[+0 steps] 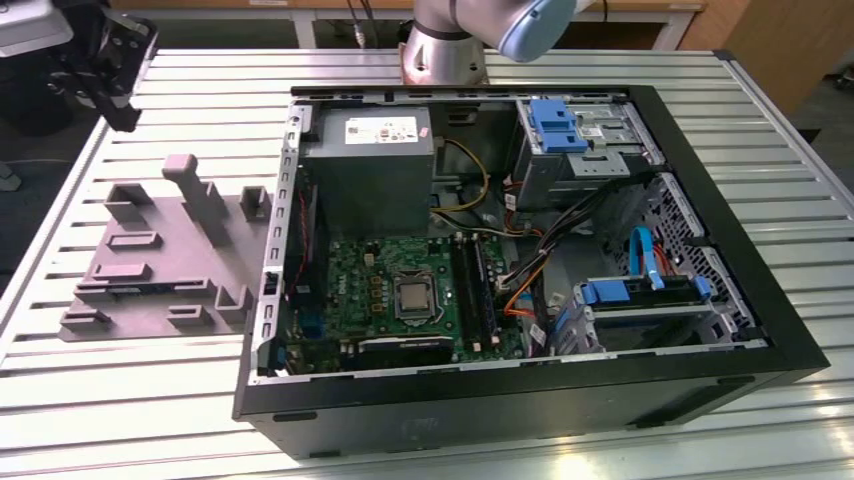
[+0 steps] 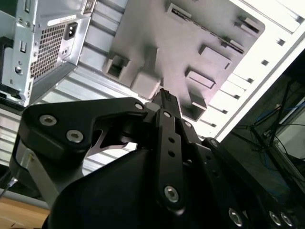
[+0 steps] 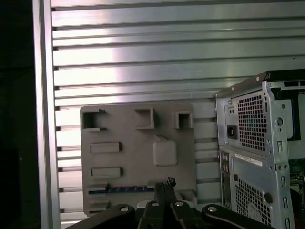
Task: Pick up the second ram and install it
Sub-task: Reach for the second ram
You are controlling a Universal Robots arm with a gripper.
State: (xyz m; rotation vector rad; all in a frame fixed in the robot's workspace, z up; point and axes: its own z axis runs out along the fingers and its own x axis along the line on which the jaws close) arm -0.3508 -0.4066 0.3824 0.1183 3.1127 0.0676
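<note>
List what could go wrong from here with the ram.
1. The ram sits low in a fixture slot near raised blocks. The gripper might clip them or grip it off-centre.
2. Cables run close beside the black slots in the case. The ram could snag them or seat tilted.

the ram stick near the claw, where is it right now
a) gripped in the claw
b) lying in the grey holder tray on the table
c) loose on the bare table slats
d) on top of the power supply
b: in the first wrist view the ram stick stands on its long edge in a groove of the grey holder tray, and the claw close by grips nothing.
</note>
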